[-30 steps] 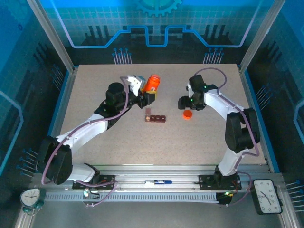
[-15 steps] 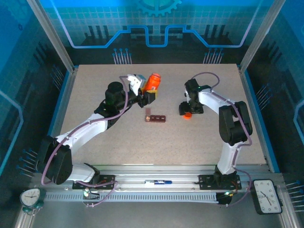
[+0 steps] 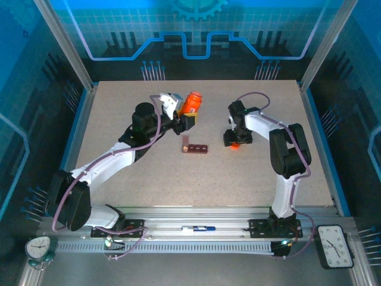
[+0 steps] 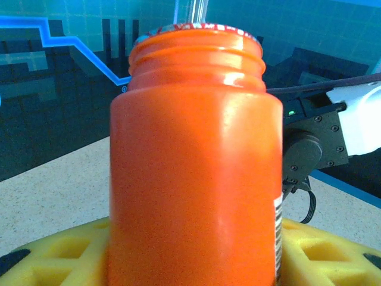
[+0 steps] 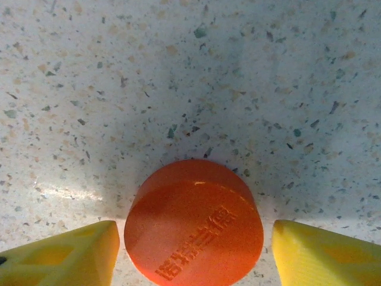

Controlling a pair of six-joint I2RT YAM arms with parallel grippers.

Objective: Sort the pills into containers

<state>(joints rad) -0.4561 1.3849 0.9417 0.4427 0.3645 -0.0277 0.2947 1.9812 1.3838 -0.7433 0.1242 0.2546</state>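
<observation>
Left pincer pinches the uncapped orange bottle, left of the cap. Right pincer stands spread astride the cap, not gripping. The containers lie mid-counter. Risk: hasty tipping scatters pills past narrow compartments.

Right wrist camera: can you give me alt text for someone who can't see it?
An orange round cap with raised lettering lies on a speckled tabletop, seen from close above. The two yellow fingertips of the right gripper flank it, one on each side, not clamped on it.
</observation>
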